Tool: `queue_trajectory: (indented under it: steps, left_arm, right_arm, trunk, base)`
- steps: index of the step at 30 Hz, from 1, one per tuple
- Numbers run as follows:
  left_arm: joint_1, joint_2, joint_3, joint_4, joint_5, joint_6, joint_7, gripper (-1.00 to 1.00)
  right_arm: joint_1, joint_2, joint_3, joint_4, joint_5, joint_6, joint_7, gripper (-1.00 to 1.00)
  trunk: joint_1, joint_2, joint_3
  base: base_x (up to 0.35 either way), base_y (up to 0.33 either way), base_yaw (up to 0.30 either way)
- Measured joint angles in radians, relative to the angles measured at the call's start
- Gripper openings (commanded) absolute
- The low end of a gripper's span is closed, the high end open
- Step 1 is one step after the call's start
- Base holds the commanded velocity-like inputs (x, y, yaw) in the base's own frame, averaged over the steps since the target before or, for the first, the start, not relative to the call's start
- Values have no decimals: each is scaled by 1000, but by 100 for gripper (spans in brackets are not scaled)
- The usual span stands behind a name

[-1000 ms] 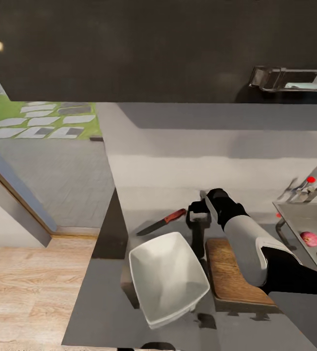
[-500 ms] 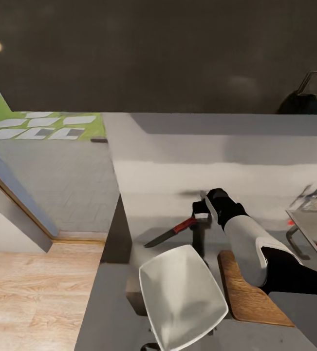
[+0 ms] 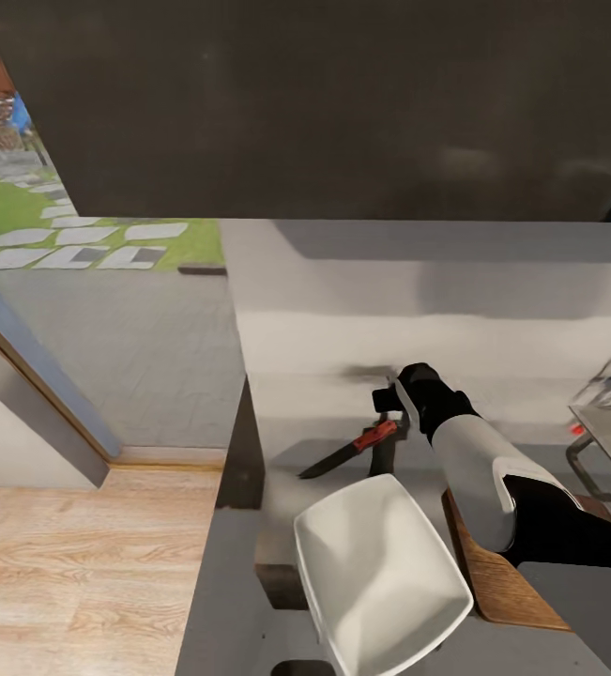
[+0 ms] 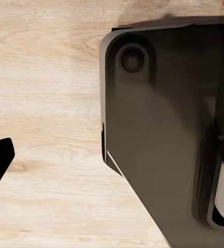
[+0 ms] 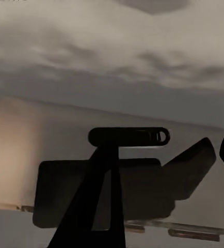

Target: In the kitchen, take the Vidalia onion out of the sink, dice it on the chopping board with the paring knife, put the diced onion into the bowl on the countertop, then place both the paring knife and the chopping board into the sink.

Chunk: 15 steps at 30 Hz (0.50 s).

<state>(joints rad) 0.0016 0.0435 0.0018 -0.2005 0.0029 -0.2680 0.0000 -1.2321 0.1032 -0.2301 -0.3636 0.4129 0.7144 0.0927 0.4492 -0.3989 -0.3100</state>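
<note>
Red-handled, the paring knife [image 3: 350, 448] lay just below the right gripper [image 3: 387, 406] — its jaws' state unclear — white bowl [image 3: 380, 573] nearer.

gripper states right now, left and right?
Left gripper: cannot be told from these views.
Right gripper: over the paring knife handle on the countertop; open or shut cannot be told.

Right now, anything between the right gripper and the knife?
Nothing visible. In the head view the right gripper hangs directly over the handle end of the knife, which lies on the countertop. The bowl sits nearer the robot, off that path, and the chopping board is off to the right.
</note>
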Motion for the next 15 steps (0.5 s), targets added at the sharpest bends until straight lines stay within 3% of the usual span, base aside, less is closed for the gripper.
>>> queue_trajectory:
  steps: [8,10,15]
  left_arm:
    - [0,0,-1,0,0,0,0,100]
    - [0,-1,-2,1,0,0,0,100]
    - [0,-1,-3,1,0,0,0,100]
  right_arm:
    - [0,0,0,0,-2,0,0,100]
    - [0,0,-3,-1,-22,-3,2,100]
    - [0,0,-4,-3,-28,-3,1,100]
  trunk:
    - [0,0,0]
    - [0,0,0]
    - [0,0,0]
  base:
    - [-5,-4,0]
    - [-121,-112,0]
    - [-112,-141,0]
